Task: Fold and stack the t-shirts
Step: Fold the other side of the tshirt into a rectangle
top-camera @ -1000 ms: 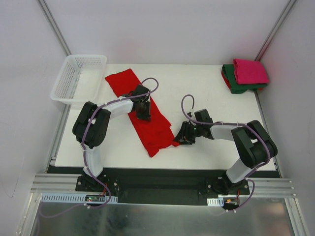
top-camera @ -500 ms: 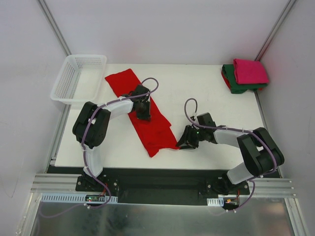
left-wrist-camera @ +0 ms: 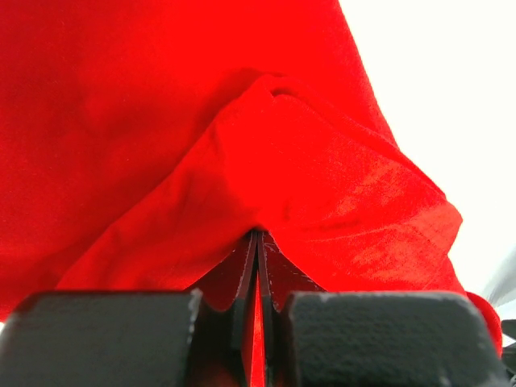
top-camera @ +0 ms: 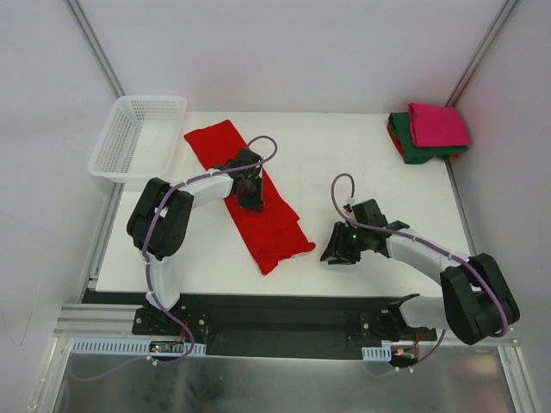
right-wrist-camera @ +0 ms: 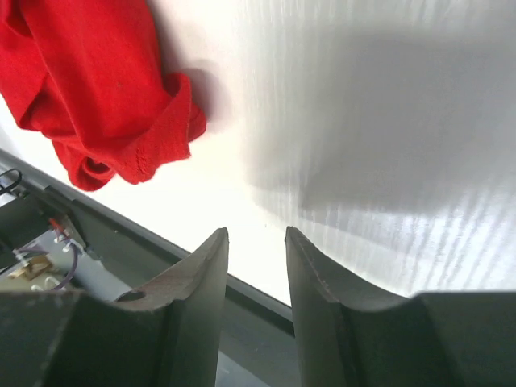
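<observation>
Centre-left, red t-shirt [top-camera: 277, 231] lies diagonally, left gripper [top-camera: 250, 201] clamped on it mid-length. Just right of its lower end sits right gripper [top-camera: 334, 254], jaws part-open, empty, apparently not touching.

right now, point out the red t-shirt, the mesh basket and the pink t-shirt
red t-shirt [top-camera: 275, 228], top view, its near half
white mesh basket [top-camera: 112, 142], top view, left wall
pink t-shirt [top-camera: 437, 125], top view, folded top face

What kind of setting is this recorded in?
Probably a lab robot cell, not a home: a white table enclosed by plain white panels on aluminium posts, with two arms bolted to a metal rail.
</observation>
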Robot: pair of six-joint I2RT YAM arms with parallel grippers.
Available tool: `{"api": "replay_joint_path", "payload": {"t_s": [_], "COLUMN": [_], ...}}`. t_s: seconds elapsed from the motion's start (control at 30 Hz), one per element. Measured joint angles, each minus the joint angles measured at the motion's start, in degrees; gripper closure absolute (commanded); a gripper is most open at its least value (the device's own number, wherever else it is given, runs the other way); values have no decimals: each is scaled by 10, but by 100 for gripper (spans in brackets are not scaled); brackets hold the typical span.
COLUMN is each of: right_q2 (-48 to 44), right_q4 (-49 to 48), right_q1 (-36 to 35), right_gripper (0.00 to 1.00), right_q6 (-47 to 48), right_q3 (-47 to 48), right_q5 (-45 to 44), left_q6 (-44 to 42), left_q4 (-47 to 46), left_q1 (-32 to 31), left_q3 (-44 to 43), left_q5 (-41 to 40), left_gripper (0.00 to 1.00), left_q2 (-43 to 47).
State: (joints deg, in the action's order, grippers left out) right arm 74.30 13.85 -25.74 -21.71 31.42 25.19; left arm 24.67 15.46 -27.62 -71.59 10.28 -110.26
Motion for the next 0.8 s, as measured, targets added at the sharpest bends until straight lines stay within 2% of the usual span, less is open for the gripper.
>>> {"api": "replay_joint_path", "payload": {"t_s": [0.17, 0.3, 0.8], "right_q2": [15, 80, 224], "right_q4": [2, -32, -151], "right_q1": [9, 16, 25], "right_gripper": [62, 62, 62], "right_q6": [15, 14, -12], "right_q3": [26, 48, 142], "right_q5": [-35, -45, 9], "left_q6": [0, 0, 0], "left_q4": [0, 0, -2], "left_q1": [0, 0, 8], "left_q3": [0, 0, 1], "left_q5": [0, 0, 0], "left_gripper": [100, 100, 100], "left_q2": [0, 0, 0]}}
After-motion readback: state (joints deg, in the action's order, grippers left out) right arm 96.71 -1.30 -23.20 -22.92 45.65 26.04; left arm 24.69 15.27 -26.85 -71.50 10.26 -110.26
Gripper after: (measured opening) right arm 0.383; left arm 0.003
